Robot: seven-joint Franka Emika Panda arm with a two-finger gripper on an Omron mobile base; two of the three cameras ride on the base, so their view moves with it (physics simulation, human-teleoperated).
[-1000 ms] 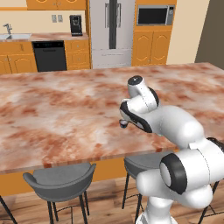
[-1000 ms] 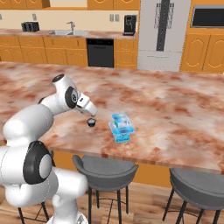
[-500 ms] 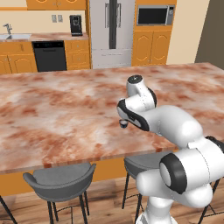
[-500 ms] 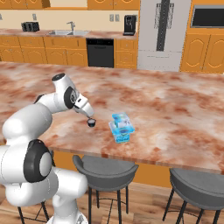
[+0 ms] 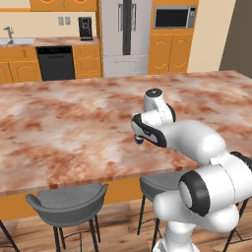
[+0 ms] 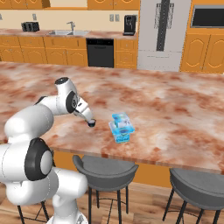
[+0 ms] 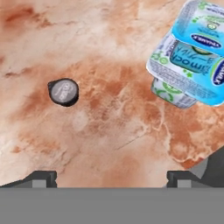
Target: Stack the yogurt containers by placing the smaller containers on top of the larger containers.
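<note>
Gripper [image 7: 111, 177] hangs over the marble counter [image 6: 175, 105] w/ fingers spread as wide as they go, nothing btwn them. Small blue pack [image 7: 202, 33] sits on top of the wider green-marked pack [image 7: 175, 83], stack near the counter's front edge in right base view [image 6: 121, 127]; stool seats [image 6: 105, 168] show just below that edge. Tiny dark cup [image 7: 64, 92] stands alone on the marble, well apart from the stack, bare stone all round it & btwn it and the fingertips [image 7: 41, 178]. In right base view the cup [image 6: 91, 124] is just under the hand, left of the stack. Vs half a sec ago: arm has moved and hand is lower, cup & stack unmoved. Labels: dark blue oval logo w/ white lettering on the top pack, green script on the lower one; too blurred to read. Cup lid print also unreadable.
</note>
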